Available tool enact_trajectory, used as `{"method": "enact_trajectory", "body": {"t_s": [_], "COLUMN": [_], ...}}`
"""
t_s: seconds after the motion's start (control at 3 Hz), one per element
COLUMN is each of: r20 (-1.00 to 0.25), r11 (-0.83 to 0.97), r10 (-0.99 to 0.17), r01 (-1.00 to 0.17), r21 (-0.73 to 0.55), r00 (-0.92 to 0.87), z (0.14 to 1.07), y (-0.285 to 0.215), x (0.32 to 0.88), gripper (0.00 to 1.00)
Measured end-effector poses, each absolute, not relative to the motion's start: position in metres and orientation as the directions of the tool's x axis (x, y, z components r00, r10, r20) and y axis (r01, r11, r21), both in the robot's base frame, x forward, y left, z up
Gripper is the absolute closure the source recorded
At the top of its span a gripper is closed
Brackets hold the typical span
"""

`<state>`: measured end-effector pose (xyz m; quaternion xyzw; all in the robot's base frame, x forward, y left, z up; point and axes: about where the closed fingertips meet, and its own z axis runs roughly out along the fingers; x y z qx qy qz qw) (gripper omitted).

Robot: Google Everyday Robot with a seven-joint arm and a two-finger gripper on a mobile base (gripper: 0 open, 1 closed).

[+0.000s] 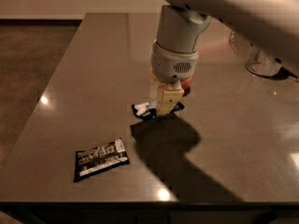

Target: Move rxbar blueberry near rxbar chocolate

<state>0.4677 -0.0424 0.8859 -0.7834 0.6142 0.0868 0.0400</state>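
Note:
The rxbar blueberry (144,110), dark blue with a white panel, sticks out to the left from between the fingers of my gripper (164,105). The gripper points straight down and is shut on the bar, holding it just above the dark table (93,78), with its shadow below. The rxbar chocolate (100,158), a black wrapper with white lettering, lies flat near the table's front left edge, down and to the left of the gripper.
A red apple (188,83) shows only as a sliver behind the gripper's wrist. A clear glass container (259,59) stands at the back right. The table's front edge (140,202) runs just below the black bar.

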Motion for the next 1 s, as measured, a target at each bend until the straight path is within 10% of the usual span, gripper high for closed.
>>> {"method": "enact_trajectory", "body": {"t_s": [0.33,1.0], "r20": [-0.225,-0.286], "r11": [-0.278,-0.362], "r10": [-0.940,-0.900], "r01": [-0.958,-0.929], "r21": [0.071,0.073], "r00": [0.256,0.329], "z": [0.885,0.880], "y": [-0.047,-0.029], "x": [0.433,0.392], "gripper": [1.00,0.59]}}
